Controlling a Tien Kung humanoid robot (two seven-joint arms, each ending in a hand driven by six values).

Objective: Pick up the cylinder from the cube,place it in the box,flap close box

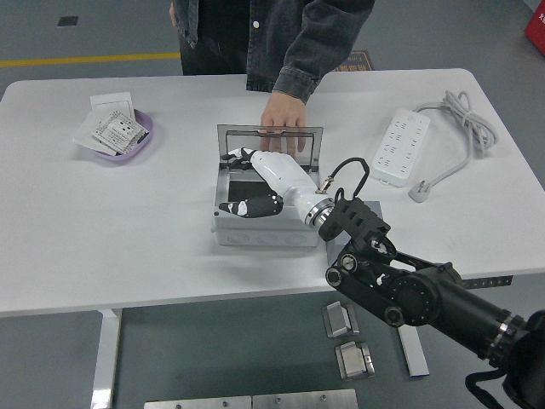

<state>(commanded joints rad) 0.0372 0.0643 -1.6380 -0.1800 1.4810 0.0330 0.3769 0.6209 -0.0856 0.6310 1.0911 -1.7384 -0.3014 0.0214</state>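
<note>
The grey box (264, 232) stands at the middle of the table with its lid (270, 136) raised at the far side. My right hand (230, 181), white with black fingers, reaches into the box from the right. Its fingers (238, 156) are spread toward the box's left wall and the thumb (247, 206) lies near the front wall. It holds nothing that I can see. The orange cylinder does not show; the hand covers most of the box's inside. A person's hand (283, 115) is behind the lid. A grey cube (371, 208) lies right of the box, partly behind my forearm.
A purple bowl (140, 141) with cards in it sits at the far left. A white power strip (398, 146) with its cable (464, 115) lies at the far right. The person stands at the table's far edge.
</note>
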